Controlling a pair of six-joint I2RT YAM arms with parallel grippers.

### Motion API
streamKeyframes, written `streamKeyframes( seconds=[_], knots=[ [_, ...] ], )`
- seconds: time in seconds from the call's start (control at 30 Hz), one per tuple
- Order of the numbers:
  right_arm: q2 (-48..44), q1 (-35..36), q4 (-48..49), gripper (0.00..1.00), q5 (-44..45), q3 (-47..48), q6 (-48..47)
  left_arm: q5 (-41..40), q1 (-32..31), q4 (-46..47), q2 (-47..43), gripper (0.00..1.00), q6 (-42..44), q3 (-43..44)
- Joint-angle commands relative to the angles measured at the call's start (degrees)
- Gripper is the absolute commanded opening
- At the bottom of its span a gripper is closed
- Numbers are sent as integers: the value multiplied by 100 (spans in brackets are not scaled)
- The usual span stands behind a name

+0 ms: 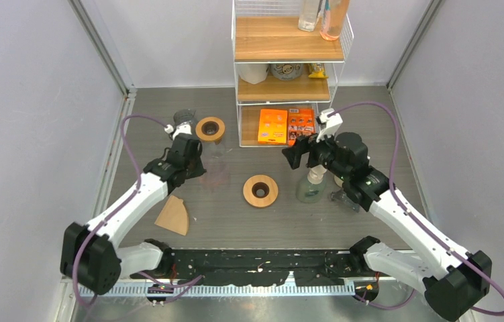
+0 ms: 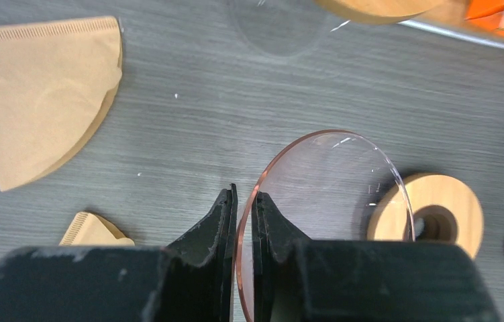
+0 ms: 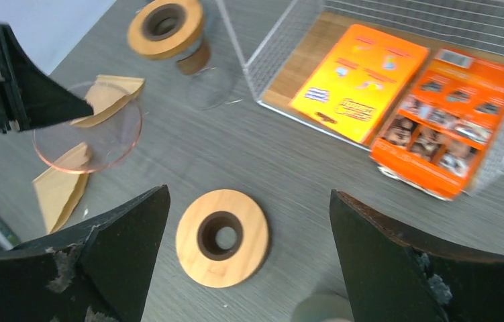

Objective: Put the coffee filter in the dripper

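While the coffee filter (image 1: 173,216) lies flat on the table (image 1: 249,231) at the near left, your left claw (image 2: 243,208) is pinched tight on the rim of the clear glass dripper (image 2: 329,181). Right of it sits a wooden ring (image 1: 260,190); your right claw (image 3: 249,194) hangs above it, spread wide, holding nothing.

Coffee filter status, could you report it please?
Left end effector shut on glass dripper rim. Right end effector open. Filter on table, untouched. Nothing lying on it.
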Motion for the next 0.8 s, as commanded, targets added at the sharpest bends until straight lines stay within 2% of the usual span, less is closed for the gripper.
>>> streamKeyframes(
  seconds=[0.0,0.13,0.27,0.43,0.77],
  knots=[
    [320,342,909,95,-514,6,-101,37,-10,814,-964,0,255,-119],
    [603,551,1244,96,-587,27,-96,-14,-10,1048,-1491,0,175,-48],
    [840,712,1610,95,-620,44,46,-299,78,1226,-1514,0,231,300],
    [1143,885,1492,95,-542,287,58,-126,399,1445,-1097,0,225,837],
    [1043,938,1305,95,53,220,44,1055,1175,2216,241,0,135,1839]
  ],
)
